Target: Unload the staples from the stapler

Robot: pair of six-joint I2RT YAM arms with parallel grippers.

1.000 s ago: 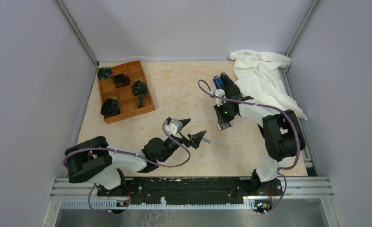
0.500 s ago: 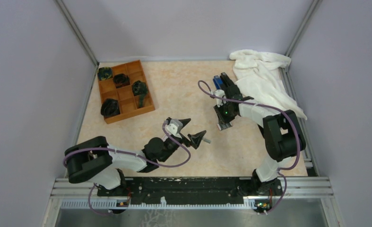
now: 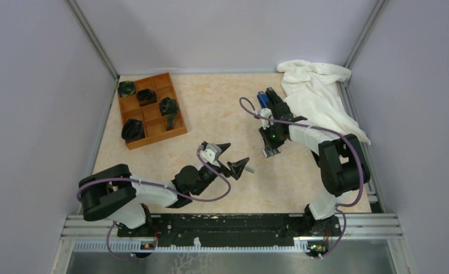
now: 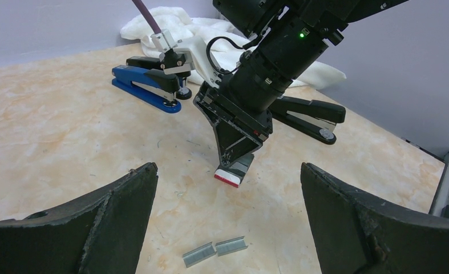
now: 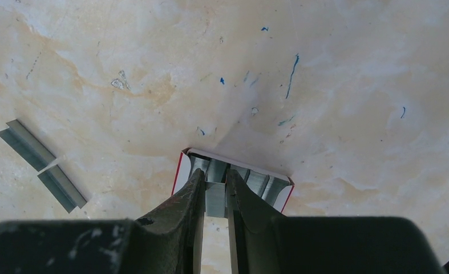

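Nearest the arm bases, the left tool (image 3: 238, 153) hovers well above the beige marbled table (image 3: 210, 114), its black fingers (image 4: 113, 222) spread wide. Two short silvery-grey metal strips of joined staples (image 4: 214, 250) lie loose on the table below those fingers, touching nothing. Just beyond, the right tool (image 5: 214, 176) points down at a slant into a small white-and-red flat box (image 4: 227, 177). Its fingers stand narrow, pinching a boxed grey staple strip (image 5: 215, 200). Behind it and to the right lies a slim all-black desk stapler (image 4: 307, 114). To the left lies a blue stapler (image 4: 145, 85), with a second black stapler (image 4: 148, 60) behind it. A crumpled white cloth (image 3: 319, 91) fills the far right corner.
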